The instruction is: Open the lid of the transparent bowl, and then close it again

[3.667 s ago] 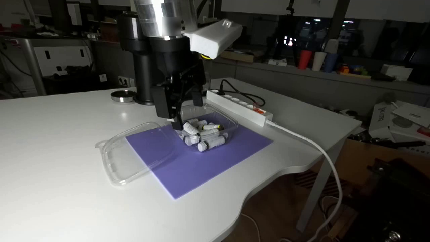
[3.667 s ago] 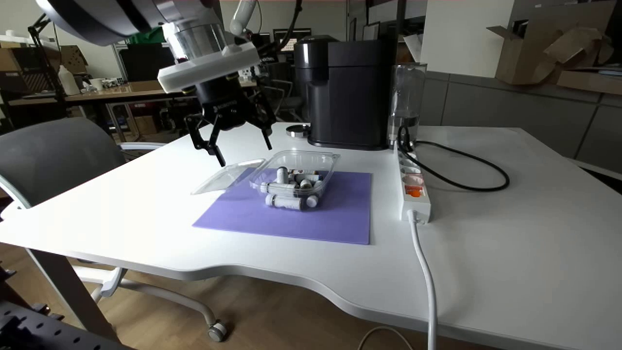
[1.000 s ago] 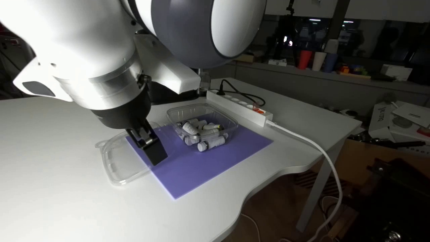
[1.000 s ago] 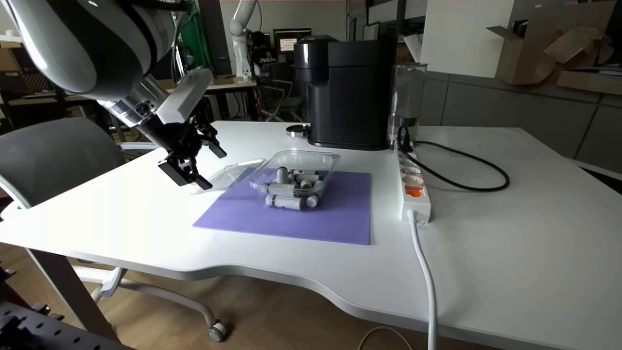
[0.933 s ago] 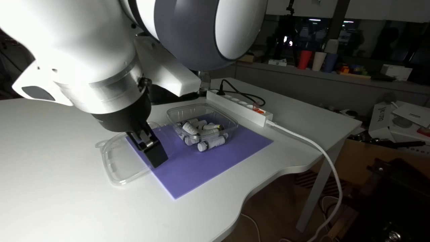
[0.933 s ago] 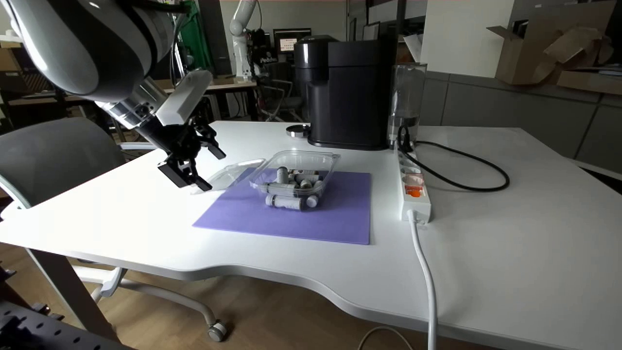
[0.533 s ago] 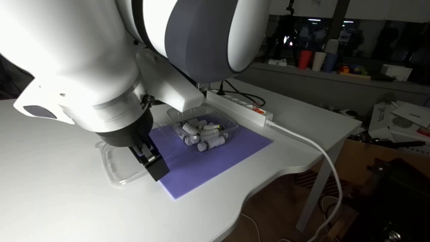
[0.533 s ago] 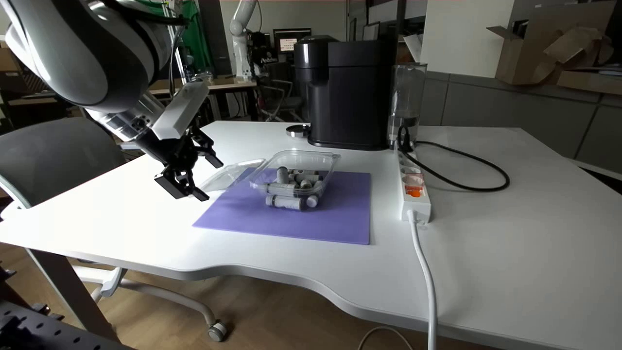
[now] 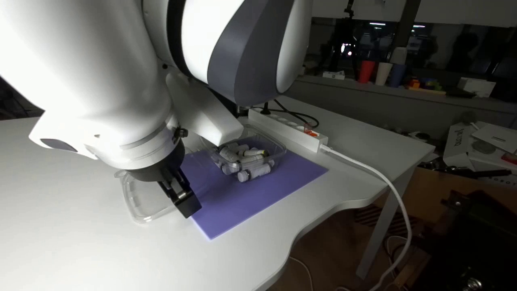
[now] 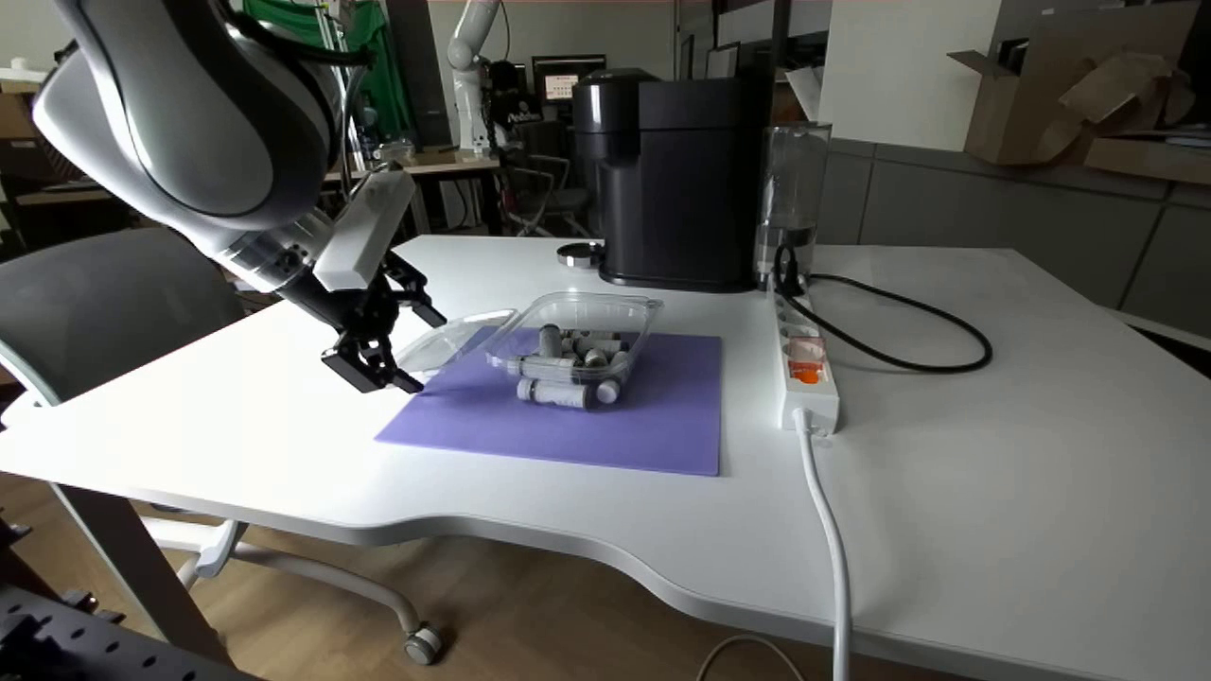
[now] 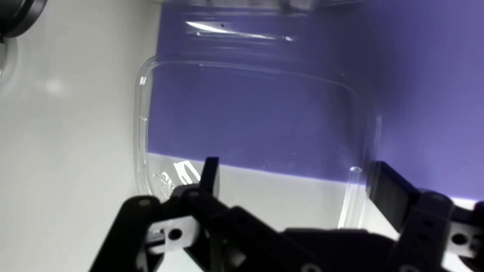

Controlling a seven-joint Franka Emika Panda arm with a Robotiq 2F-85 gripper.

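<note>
Poised over the clear lid (image 11: 257, 124) with tool (image 11: 294, 170) spread apart; could skid or flex it by closing off-centre.

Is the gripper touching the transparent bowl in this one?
Apart: in an exterior view, the lid and purple mat show between the gripper and the transparent bowl.

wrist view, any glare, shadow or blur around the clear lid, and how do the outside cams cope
Wrist view: white glints on the lid, a soft shadow on the purple mat near it, and the gripper looking slightly blurred; in an exterior view, the arm partly washes out to white; in an exterior view, the lid shows only faintly against the white tabletop.
</note>
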